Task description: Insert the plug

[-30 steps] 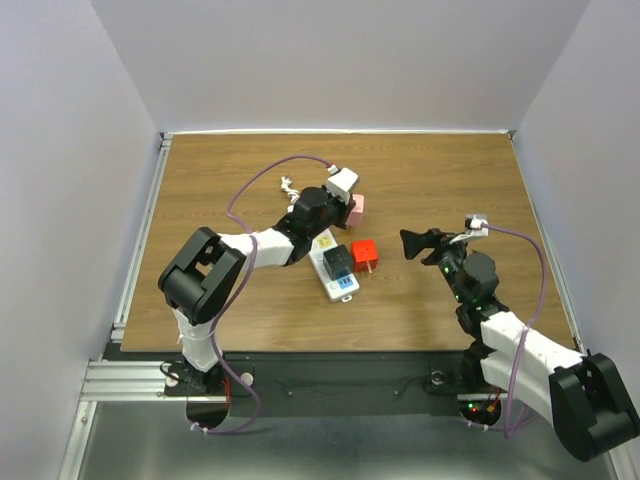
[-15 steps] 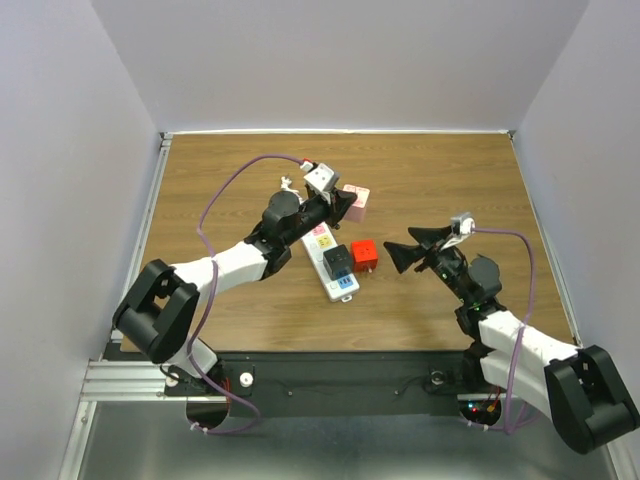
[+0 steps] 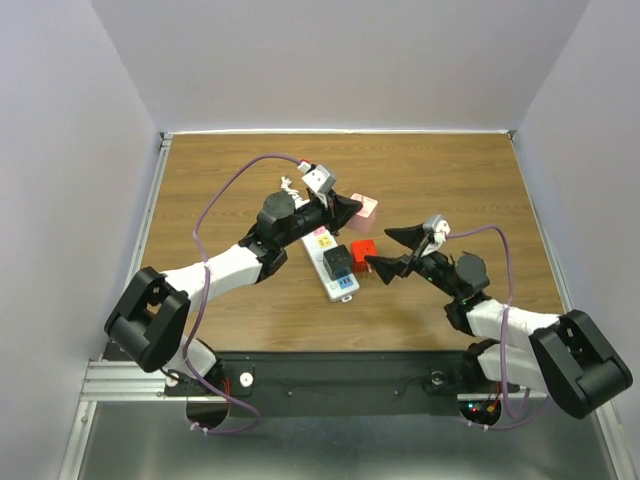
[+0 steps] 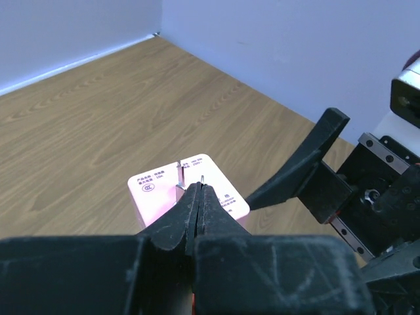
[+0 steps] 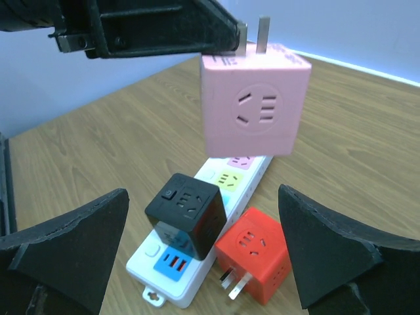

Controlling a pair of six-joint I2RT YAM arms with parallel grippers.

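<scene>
1. Left claw [image 4: 199, 190] first: clamped shut on a metal prong of the pink plug cube [image 5: 256, 105], no gap between the fingers in the left wrist view.
2. Dangling that cube prongs-up, upper centre of the right wrist view, apparently lifted off the tabletop [image 3: 440, 170] just past the upper end of the power strip [image 5: 147, 259]; hard to confirm the gap underneath.
3. Reads as a pick-up hold only: prongs pointing away from the strip, so no inserting from this grip.
4. Right claw [image 3: 378, 248]: spread wide, nothing in it, fingers framing the lower left and lower right of its own view, aimed toward the cube's body. Probably set for a handover, taking the cube by its sides and freeing the prongs.
5. Lower in that view: black cube [image 5: 187, 210] already seated on the strip near its lower end; red cube [image 5: 252, 252] lying loose on its side just beside it, prongs poking toward the bottom of the frame.
6. Free sockets showing on the strip between black cube and pink one, centre of frame. Likely the target.
7. Risk, as a judgement: thin grip on a prong, so easy swing or slip once those wide fingers close in.
</scene>
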